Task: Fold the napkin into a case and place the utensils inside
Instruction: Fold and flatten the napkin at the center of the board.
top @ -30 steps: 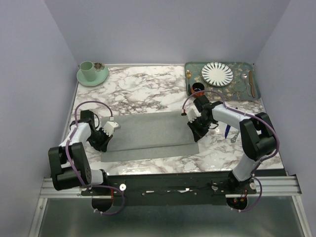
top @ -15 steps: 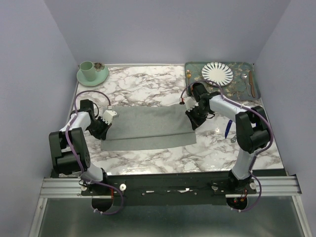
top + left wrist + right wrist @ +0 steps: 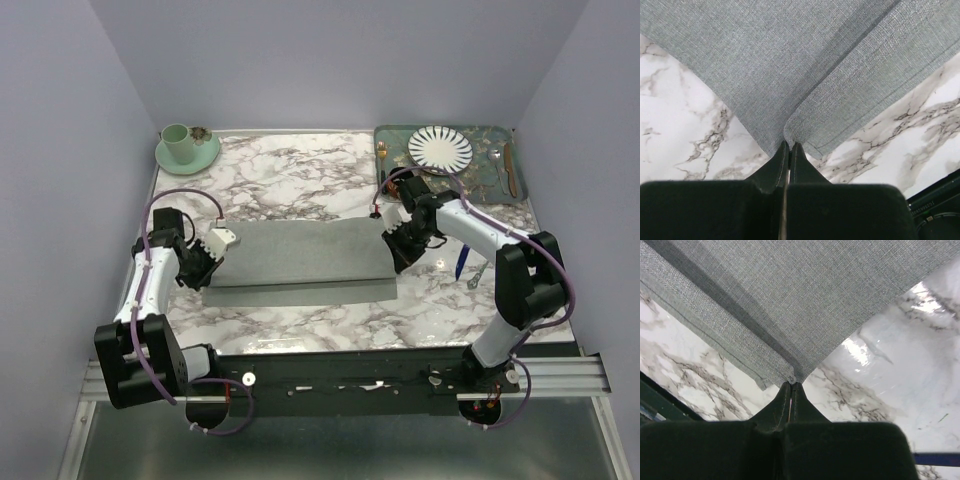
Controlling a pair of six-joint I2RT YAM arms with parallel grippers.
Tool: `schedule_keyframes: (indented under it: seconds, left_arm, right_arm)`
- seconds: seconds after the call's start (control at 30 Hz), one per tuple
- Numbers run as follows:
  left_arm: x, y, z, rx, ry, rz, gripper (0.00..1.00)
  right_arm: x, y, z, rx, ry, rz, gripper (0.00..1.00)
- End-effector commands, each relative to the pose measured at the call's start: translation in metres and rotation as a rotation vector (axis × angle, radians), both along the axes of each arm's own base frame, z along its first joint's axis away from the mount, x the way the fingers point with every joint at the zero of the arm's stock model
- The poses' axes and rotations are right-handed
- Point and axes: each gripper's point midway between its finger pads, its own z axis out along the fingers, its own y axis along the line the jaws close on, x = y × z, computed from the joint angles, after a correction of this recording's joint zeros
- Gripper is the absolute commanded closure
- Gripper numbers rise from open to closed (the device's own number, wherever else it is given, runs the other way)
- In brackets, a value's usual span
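The grey napkin lies across the middle of the marble table as a wide band, not a narrow case. An upper layer is folded over a strip along its near edge. My left gripper is shut on its left corner; the left wrist view shows the tips pinching the folded cloth. On the other side, my right gripper is shut on the right corner, tips clamped on the cloth. The utensils lie right of my right arm: a blue-handled one and a spoon.
A green patterned tray at the back right carries a striped plate, a small gold fork and more cutlery. A green cup on a saucer stands at the back left.
Both grippers have carried the napkin's corners away from the near edge. The cloth was already a band folded over itself, and is now slightly shorter front to back and sitting farther back.
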Motion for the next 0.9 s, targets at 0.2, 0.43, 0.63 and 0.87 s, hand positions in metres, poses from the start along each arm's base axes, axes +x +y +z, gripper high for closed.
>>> schedule_keyframes:
  seconds: [0.2, 0.43, 0.63, 0.87]
  left_arm:
    - [-0.033, 0.009, -0.015, 0.082, 0.043, -0.034, 1.00]
    - [-0.022, 0.011, -0.031, 0.068, 0.063, 0.004, 1.00]
    - [-0.016, 0.014, -0.038, 0.075, 0.070, 0.014, 1.00]
    - [-0.007, 0.015, -0.030, 0.070, 0.050, 0.029, 1.00]
  right_arm:
    - [-0.041, -0.005, -0.007, -0.029, 0.105, 0.005, 0.99]
    - [-0.043, 0.015, -0.027, -0.045, 0.155, 0.007, 0.99]
    - [-0.039, 0.014, -0.036, -0.079, 0.163, -0.003, 0.99]
    - [-0.035, 0.022, -0.013, -0.039, 0.145, 0.005, 0.99]
